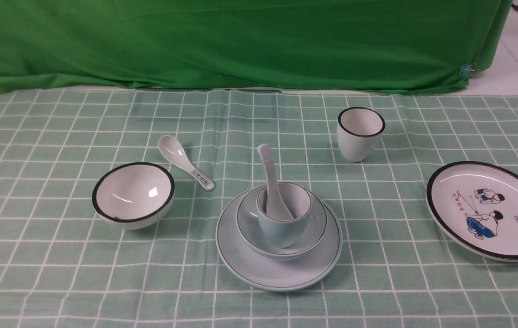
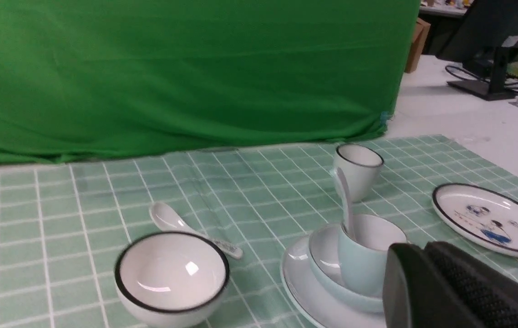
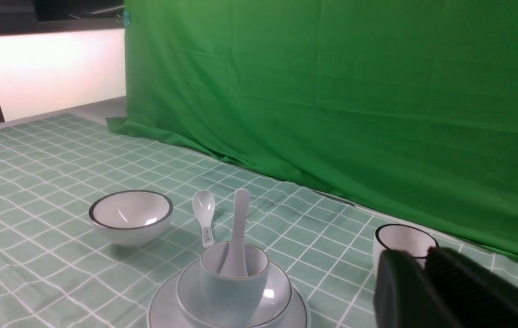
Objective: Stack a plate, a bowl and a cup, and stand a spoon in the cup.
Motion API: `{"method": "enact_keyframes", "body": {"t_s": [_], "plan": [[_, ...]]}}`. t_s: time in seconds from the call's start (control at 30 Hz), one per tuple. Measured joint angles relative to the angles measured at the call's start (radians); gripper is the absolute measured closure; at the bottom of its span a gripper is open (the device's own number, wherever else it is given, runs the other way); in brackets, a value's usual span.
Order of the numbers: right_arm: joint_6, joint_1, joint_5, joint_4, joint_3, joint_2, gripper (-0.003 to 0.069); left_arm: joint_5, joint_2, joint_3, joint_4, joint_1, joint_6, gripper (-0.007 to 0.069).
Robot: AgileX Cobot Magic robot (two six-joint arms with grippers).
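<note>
The pale blue-green plate (image 1: pixel 281 275) lies at the centre front of the checked cloth. The shallow bowl (image 1: pixel 319 228) sits on it and the cup (image 1: pixel 281 230) stands in the bowl. The spoon (image 1: pixel 270 177) stands in the cup, handle up and leaning back-left. Neither gripper shows in the front view. My left gripper (image 2: pixel 423 248) is shut and empty, off to the side of the cup (image 2: pixel 361 269). My right gripper (image 3: pixel 425 255) holds nothing and is apart from the cup (image 3: pixel 234 287); its fingers overlap, hiding any gap.
A black-rimmed white bowl (image 1: pixel 134 193) stands to the left, with a white spoon (image 1: pixel 186 162) lying behind it. A black-rimmed white cup (image 1: pixel 360 133) stands at the back right. A cartoon plate (image 1: pixel 489 209) lies at the far right. A green backdrop (image 1: pixel 241 45) closes the back.
</note>
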Motion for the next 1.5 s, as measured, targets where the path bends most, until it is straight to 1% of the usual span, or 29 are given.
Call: {"method": "enact_keyframes", "body": {"t_s": [0.13, 0.17, 0.23, 0.3, 0.37, 0.47, 0.53, 0.67, 1.0, 1.5], "plan": [[0.0, 0.0, 0.0, 0.0, 0.0, 0.0, 0.0529, -0.142, -0.019, 0.108, -0.081, 0.191, 0.134, 0.0613], [0.0, 0.0, 0.0, 0.0, 0.0, 0.0, 0.0526, -0.195, -0.019, 0.171, -0.118, 0.283, 0.169, 0.0613], [0.0, 0.0, 0.0, 0.0, 0.0, 0.0, 0.0522, -0.215, -0.019, 0.205, -0.141, 0.331, 0.188, 0.0613], [0.0, 0.0, 0.0, -0.001, 0.0, 0.0, 0.0519, -0.236, -0.018, 0.274, -0.179, 0.414, 0.218, 0.0613], [0.0, 0.0, 0.0, -0.001, 0.0, 0.0, 0.0517, -0.241, -0.018, 0.326, -0.194, 0.451, 0.223, 0.0612], [0.0, 0.0, 0.0, -0.001, 0.0, 0.0, 0.051, -0.243, -0.018, 0.395, -0.189, 0.46, 0.231, 0.0613], [0.0, 0.0, 0.0, -0.001, 0.0, 0.0, 0.0504, -0.242, -0.018, 0.415, -0.17, 0.448, 0.232, 0.0613], [0.0, -0.001, 0.0, -0.001, 0.0, 0.0, 0.0491, -0.247, -0.018, 0.418, -0.155, 0.432, 0.234, 0.0613], [0.0, -0.001, 0.0, -0.001, 0.0, -0.001, 0.0468, -0.248, -0.018, 0.418, -0.141, 0.431, 0.235, 0.0613], [0.0, -0.001, -0.003, -0.001, 0.0, -0.001, 0.0463, -0.248, -0.018, 0.418, -0.135, 0.431, 0.235, 0.0611]]}}
